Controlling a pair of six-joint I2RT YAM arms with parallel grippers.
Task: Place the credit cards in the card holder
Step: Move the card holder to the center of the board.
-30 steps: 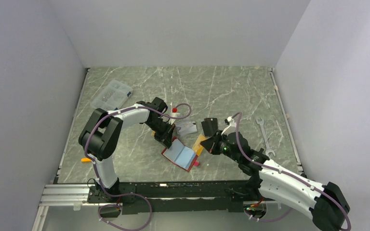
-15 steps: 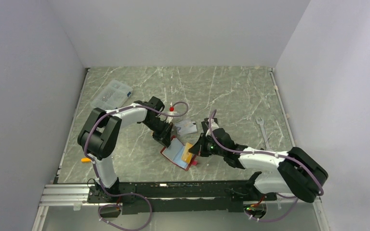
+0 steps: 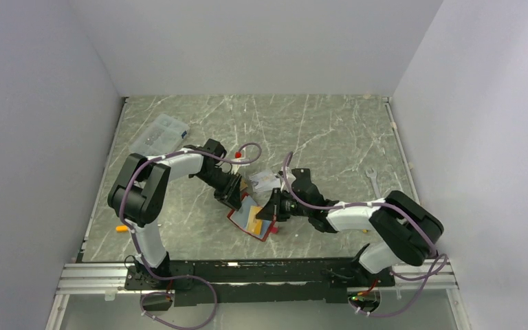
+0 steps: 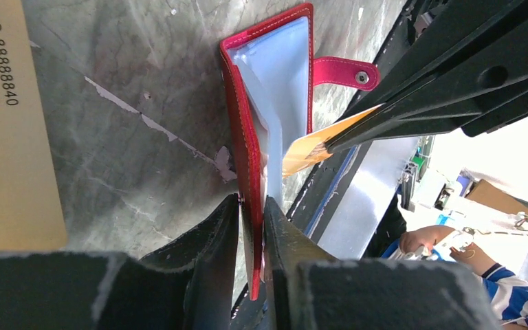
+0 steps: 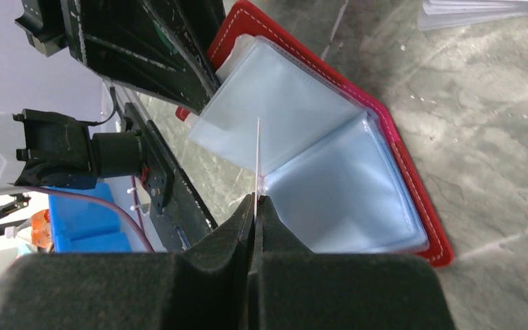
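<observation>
Right gripper (image 5: 255,206) pinches gold card (image 4: 314,141) at holder pocket | left gripper (image 4: 251,227) clamps card holder (image 3: 251,218) cover | insertion unfinished, other cards (image 3: 265,181) wait

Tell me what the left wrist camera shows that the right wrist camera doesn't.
Only the left wrist view shows the gold-orange plastic card face-on, the holder's snap tab, and a tan numbered card lying on the marble. Only the right wrist view shows the pale clear pockets spread open, with the held card edge-on as a thin line. Both show the dark-red leather card holder, pinched by the left gripper.
</observation>
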